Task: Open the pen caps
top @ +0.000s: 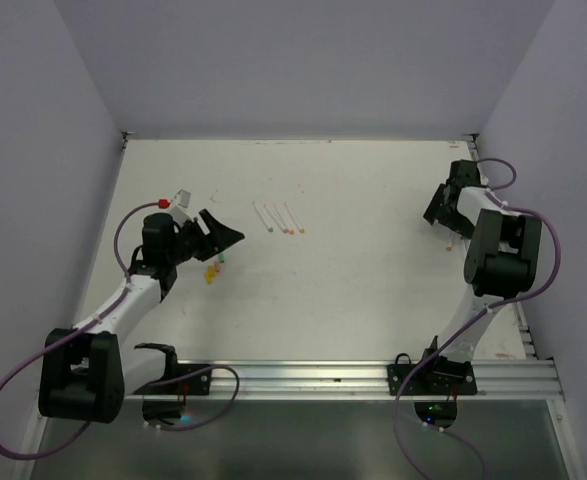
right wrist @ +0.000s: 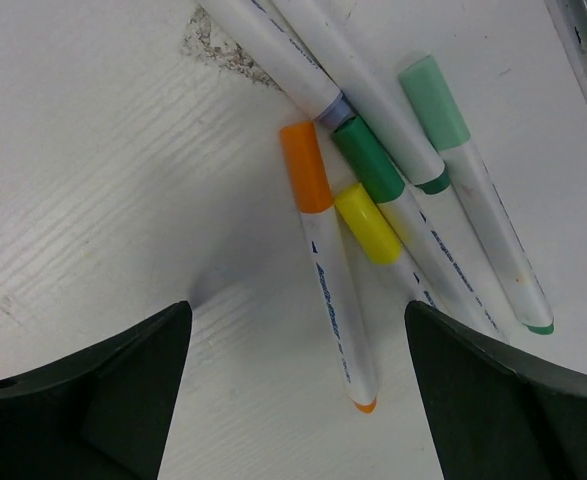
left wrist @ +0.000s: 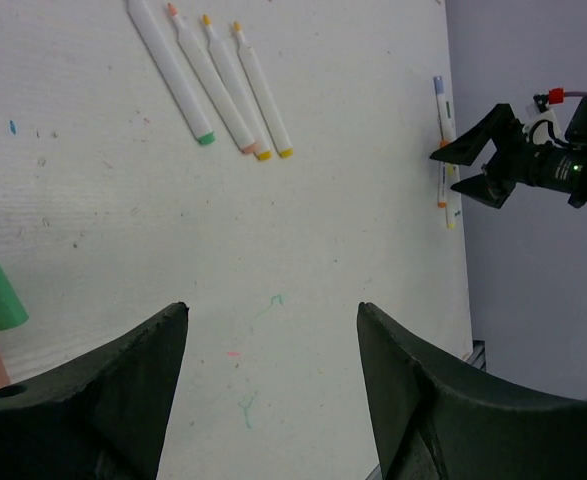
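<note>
pens (right wrist: 333,290): smooth semi-gloss white plastic barrels, pen caps (right wrist: 305,168) satin coloured plastic; table (right wrist: 93,150) matt white, fine ribbed grain, scuffed; rail (top: 323,375) bare brushed metal.

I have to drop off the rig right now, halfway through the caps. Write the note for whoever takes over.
Grippers: left gripper open and empty, beside the loose caps. The right gripper is open and empty, over the capped pens on the right side of the table.
Done: four pens lie in a row mid-table. Three show bare tips; the fourth's tip is out of frame.
Left: in the right-hand cluster the orange cap, yellow cap, dark green cap and pale green cap are on. A fifth and a sixth pen lie there; I cannot tell whether they are capped.
</note>
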Action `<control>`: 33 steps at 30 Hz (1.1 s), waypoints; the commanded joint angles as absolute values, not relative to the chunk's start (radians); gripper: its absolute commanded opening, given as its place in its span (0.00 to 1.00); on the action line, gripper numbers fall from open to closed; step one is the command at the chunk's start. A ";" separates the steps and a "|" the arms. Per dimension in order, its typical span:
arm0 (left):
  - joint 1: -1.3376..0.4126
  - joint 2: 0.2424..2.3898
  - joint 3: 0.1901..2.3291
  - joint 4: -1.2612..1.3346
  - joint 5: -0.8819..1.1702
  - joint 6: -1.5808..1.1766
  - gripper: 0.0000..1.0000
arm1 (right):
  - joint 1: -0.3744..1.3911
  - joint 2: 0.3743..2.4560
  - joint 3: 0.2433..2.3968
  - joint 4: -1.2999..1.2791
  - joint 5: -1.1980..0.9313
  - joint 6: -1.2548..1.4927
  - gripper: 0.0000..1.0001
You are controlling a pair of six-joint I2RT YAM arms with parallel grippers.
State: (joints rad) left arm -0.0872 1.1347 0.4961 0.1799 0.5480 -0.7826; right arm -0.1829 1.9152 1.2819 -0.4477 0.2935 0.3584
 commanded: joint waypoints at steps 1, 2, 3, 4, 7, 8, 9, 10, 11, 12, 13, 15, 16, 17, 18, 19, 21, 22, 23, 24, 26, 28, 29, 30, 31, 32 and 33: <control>-0.083 1.176 0.505 0.252 0.581 -0.776 0.71 | -0.190 1.922 1.298 -0.422 0.252 0.357 0.91; -0.083 1.189 0.506 0.258 0.589 -0.776 0.71 | -0.193 1.924 1.293 -0.417 0.244 0.359 0.91; -0.081 1.190 0.505 0.259 0.592 -0.778 0.71 | -0.193 1.924 1.290 -0.416 0.236 0.362 0.91; -0.083 1.193 0.505 0.261 0.589 -0.778 0.71 | -0.193 1.924 1.287 -0.414 0.230 0.365 0.91; -0.083 1.184 0.509 0.255 0.586 -0.778 0.71 | -0.193 1.925 1.279 -0.413 0.215 0.365 0.89; -0.083 1.177 0.508 0.252 0.584 -0.779 0.71 | -0.193 1.925 1.281 -0.414 0.215 0.365 0.88; -0.083 1.170 0.508 0.250 0.584 -0.779 0.71 | -0.193 1.927 1.284 -0.417 0.213 0.367 0.86; -0.083 1.161 0.508 0.247 0.584 -0.778 0.71 | -0.195 1.928 1.287 -0.420 0.213 0.370 0.86; -0.081 1.158 0.509 0.235 0.580 -0.776 0.71 | -0.193 1.928 1.287 -0.426 0.212 0.374 0.85; -0.083 1.154 0.512 0.229 0.578 -0.772 0.71 | -0.193 1.928 1.284 -0.428 0.209 0.383 0.85; -0.083 1.152 0.518 0.221 0.577 -0.770 0.71 | -0.198 1.930 1.279 -0.426 0.192 0.388 0.85; -0.083 1.146 0.532 0.186 0.575 -0.759 0.71 | -0.204 1.927 1.270 -0.426 0.183 0.391 0.83; -0.083 1.140 0.544 0.175 0.575 -0.758 0.71 | -0.209 1.927 1.266 -0.426 0.184 0.391 0.82; -0.083 1.135 0.549 0.173 0.578 -0.761 0.71 | -0.212 1.925 1.261 -0.422 0.181 0.391 0.81; -0.083 1.131 0.554 0.172 0.580 -0.761 0.71 | -0.215 1.927 1.258 -0.420 0.178 0.388 0.80; -0.083 1.124 0.557 0.167 0.577 -0.759 0.71 | -0.224 1.930 1.258 -0.420 0.167 0.388 0.78; -0.083 1.118 0.558 0.167 0.575 -0.762 0.72 | -0.230 1.943 1.258 -0.423 0.163 0.390 0.77; -0.083 1.115 0.558 0.166 0.575 -0.762 0.72 | -0.236 1.947 1.258 -0.425 0.161 0.388 0.75; -0.083 1.115 0.558 0.166 0.575 -0.762 0.72 | -0.238 1.950 1.256 -0.426 0.164 0.384 0.74; -0.083 1.117 0.557 0.166 0.578 -0.762 0.72 | -0.239 1.950 1.256 -0.428 0.169 0.380 0.72; -0.083 1.121 0.554 0.164 0.578 -0.761 0.72 | -0.241 1.954 1.255 -0.430 0.178 0.374 0.67; -0.081 1.126 0.554 0.163 0.580 -0.758 0.72 | -0.241 1.959 1.253 -0.439 0.189 0.376 0.63; -0.083 1.127 0.554 0.161 0.581 -0.758 0.72 | -0.241 1.959 1.253 -0.440 0.189 0.376 0.59; -0.083 1.129 0.555 0.161 0.583 -0.758 0.72 | -0.239 1.954 1.250 -0.440 0.190 0.376 0.54; -0.083 1.129 0.555 0.161 0.587 -0.758 0.72 | -0.239 1.945 1.241 -0.437 0.201 0.376 0.49; -0.083 1.129 0.557 0.160 0.589 -0.759 0.72 | -0.239 1.939 1.235 -0.428 0.218 0.376 0.46; -0.081 1.129 0.563 0.158 0.591 -0.759 0.72 | -0.238 1.934 1.223 -0.425 0.230 0.374 0.44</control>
State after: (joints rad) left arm -0.0872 1.1339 0.5217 0.1619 0.5655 -0.7815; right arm -0.2367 1.9270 1.2625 -0.4297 0.1909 0.3771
